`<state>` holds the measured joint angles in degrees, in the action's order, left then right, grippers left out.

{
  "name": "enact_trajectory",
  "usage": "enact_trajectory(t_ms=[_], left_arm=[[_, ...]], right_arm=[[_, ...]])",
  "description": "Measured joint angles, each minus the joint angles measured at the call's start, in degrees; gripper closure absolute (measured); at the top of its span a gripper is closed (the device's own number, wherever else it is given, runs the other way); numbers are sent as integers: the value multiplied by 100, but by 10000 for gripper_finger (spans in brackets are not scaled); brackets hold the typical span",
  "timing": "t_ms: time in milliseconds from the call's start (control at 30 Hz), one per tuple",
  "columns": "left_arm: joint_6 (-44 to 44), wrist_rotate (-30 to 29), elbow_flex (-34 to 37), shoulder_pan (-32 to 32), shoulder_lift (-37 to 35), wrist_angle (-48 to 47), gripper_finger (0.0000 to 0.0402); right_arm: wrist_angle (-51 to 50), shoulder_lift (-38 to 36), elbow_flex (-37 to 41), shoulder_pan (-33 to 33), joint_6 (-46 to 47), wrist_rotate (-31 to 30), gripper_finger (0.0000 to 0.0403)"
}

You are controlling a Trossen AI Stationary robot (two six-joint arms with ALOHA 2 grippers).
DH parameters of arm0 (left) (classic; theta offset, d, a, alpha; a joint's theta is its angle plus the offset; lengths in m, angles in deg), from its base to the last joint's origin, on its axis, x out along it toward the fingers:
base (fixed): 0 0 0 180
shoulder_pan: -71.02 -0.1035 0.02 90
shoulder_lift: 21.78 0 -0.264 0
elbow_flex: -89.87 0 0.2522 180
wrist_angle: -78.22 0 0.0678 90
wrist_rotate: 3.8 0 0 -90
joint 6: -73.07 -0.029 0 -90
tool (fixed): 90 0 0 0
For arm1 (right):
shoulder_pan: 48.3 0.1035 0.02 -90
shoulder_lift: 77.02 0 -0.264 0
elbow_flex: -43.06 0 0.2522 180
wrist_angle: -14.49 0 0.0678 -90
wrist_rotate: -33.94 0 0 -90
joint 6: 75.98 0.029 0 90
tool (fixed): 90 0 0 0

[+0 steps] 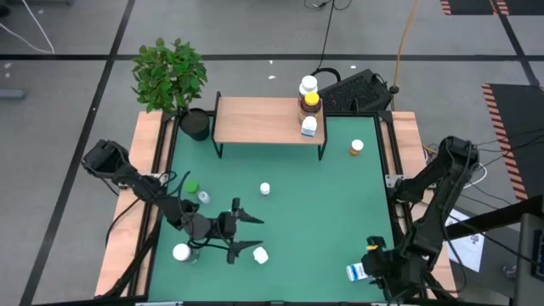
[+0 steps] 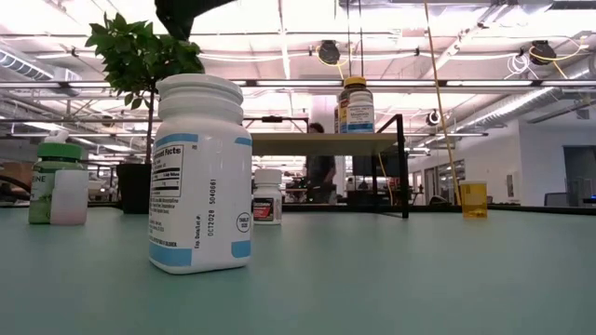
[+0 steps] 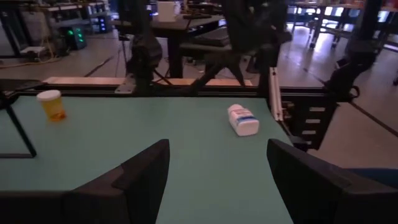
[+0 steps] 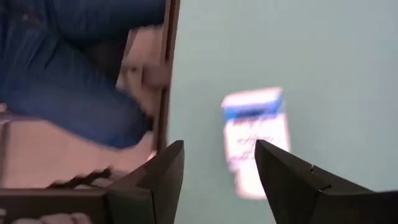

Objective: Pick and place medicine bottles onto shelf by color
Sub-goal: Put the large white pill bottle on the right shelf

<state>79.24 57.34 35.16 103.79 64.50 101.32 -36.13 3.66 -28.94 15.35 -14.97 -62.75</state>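
The shelf (image 1: 263, 119) stands at the table's far side with three bottles at its right end: a white-capped one (image 1: 308, 85), an amber one with a yellow cap (image 1: 311, 102) and a white one (image 1: 308, 126). An orange vial (image 1: 356, 147), a white bottle (image 1: 265, 189), a green-capped bottle (image 1: 192, 187) and two white bottles (image 1: 181, 252) (image 1: 260, 254) stand on the green table. A blue-and-white bottle (image 4: 255, 140) lies on its side near the front right. My right gripper (image 4: 217, 168) hangs open above it. My left gripper (image 1: 253, 233) is open near the front left and holds nothing.
A potted plant (image 1: 170, 76) in a black pot (image 1: 195, 125) stands at the shelf's left end. Wooden rails (image 1: 127, 229) run along both table sides. A dark bulky object lies beyond the far edge. The table's middle (image 1: 314, 204) is bare green surface.
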Motion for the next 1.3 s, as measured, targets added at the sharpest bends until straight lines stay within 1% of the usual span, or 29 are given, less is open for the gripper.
enact_trajectory(t_ms=[67,133,300,433,600,667,867,1067,1233,1300], left_arm=[[-14,-4,0,-82,0,0,128],[-5,-4,0,-157,0,-19,128],[190,-8,0,-290,0,-164,128],[186,-7,0,-291,0,-195,128],[184,-7,0,-303,0,-224,128],[185,-7,0,-326,0,-248,128],[355,-7,0,-335,0,-462,128],[585,-12,0,-335,0,-529,128],[727,-15,0,-352,0,-529,128],[816,-15,0,-390,0,-533,128]], right_arm=[[7,109,0,88,316,280,203],[-39,218,0,178,409,392,197],[-669,418,2,222,227,344,191],[-895,560,7,222,-131,78,191],[-724,644,7,222,-289,51,190],[-591,647,79,226,-316,-78,190],[24,652,619,226,-333,-72,190],[532,654,988,226,-365,-68,191],[734,644,1241,226,-635,-92,208],[708,636,1271,199,-869,-204,218]])
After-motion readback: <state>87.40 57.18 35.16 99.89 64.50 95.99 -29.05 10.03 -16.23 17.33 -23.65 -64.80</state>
